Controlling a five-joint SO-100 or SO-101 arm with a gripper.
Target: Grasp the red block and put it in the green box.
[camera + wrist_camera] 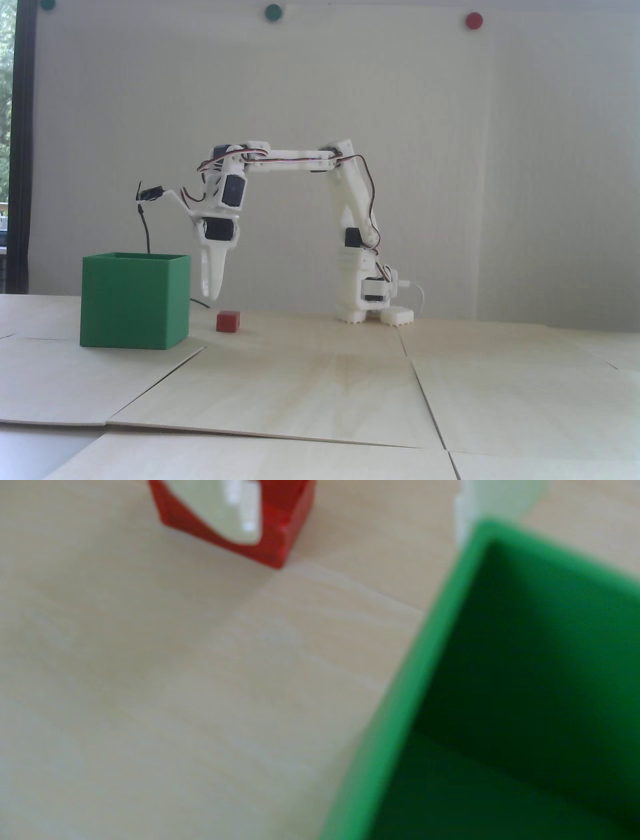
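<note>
The red block (228,321) is a small cube resting on the pale wooden table, just right of the green box (135,300), a tall open-topped cube. My gripper (212,296) points straight down, hovering slightly above and left of the block, between it and the box, touching neither. In the wrist view the red block (294,518) sits at the top edge with one white fingertip (242,518) overlapping it. The other finger (498,497) shows far to the right, partly hidden behind the rim of the green box (398,701). The gripper (356,532) is open and holds nothing. The box interior looks empty.
The arm's white base (360,300) stands at the back right of the block. A black cable (146,230) hangs behind the box. Green dots (273,12) and a red dot (473,20) are stuck on the back wall. Seams (425,395) separate the wooden panels.
</note>
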